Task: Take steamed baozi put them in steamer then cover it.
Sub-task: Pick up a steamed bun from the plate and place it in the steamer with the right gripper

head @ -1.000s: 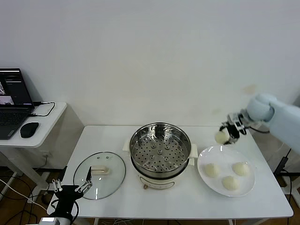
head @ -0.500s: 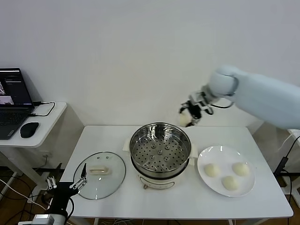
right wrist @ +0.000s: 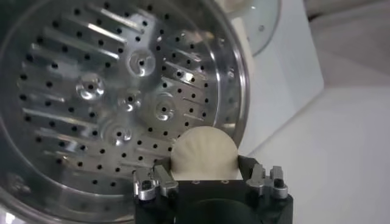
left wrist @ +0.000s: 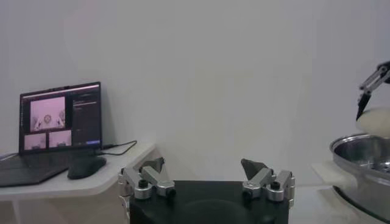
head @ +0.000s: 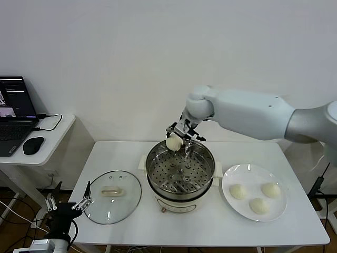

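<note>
My right gripper (head: 176, 138) is shut on a cream-white baozi (head: 173, 142) and holds it above the far left rim of the steel steamer (head: 180, 167). In the right wrist view the baozi (right wrist: 203, 154) sits between the fingers, over the steamer's perforated floor (right wrist: 116, 97) near its rim. Three more baozi (head: 238, 191) lie on the white plate (head: 230, 174) to the right. The glass cover (head: 112, 196) with its cream handle lies flat on the table left of the steamer. My left gripper (head: 67, 203) is open and empty, raised well above table height off the table's front left corner.
A side table at the left holds a laptop (head: 16, 113) and a mouse (head: 32, 145). The white wall stands close behind the table. The steamer sits on a cream cooker base (head: 174, 205) in the middle of the table.
My right arm has carried the baozi from above the plate leftward across the steamer to its far left rim. My left gripper has drifted a little left and higher.
</note>
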You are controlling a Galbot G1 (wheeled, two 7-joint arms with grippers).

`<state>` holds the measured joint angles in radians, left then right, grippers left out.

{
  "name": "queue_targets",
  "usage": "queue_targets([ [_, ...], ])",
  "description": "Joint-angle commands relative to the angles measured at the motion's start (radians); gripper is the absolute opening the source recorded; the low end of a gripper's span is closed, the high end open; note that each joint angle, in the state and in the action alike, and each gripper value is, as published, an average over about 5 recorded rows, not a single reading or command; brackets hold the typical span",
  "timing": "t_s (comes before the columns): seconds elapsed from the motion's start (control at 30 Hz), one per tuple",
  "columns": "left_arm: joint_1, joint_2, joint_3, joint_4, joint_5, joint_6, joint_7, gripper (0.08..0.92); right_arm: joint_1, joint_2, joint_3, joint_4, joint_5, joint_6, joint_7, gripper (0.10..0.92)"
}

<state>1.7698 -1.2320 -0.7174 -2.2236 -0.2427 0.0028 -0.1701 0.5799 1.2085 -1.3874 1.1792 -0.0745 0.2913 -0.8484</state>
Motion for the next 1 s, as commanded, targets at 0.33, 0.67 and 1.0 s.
queue_targets([
  [0.33,0.003,-0.014,-0.001,-0.011,0.005,0.005,-0.002,0.823,-0.102,0.018,0.009,-0.067,-0.224,0.159,0.069,0.670],
  [0.67,0.003,-0.015,0.001,-0.019,0.005,0.007,-0.003,0.823,-0.108,0.013,0.018,-0.088,-0.227,0.165,0.082,0.758],
  [1.0,0.003,-0.009,-0.001,-0.044,0.004,0.021,-0.003,0.823,0.058,-0.120,0.000,0.135,0.185,-0.163,-0.092,0.822],
])
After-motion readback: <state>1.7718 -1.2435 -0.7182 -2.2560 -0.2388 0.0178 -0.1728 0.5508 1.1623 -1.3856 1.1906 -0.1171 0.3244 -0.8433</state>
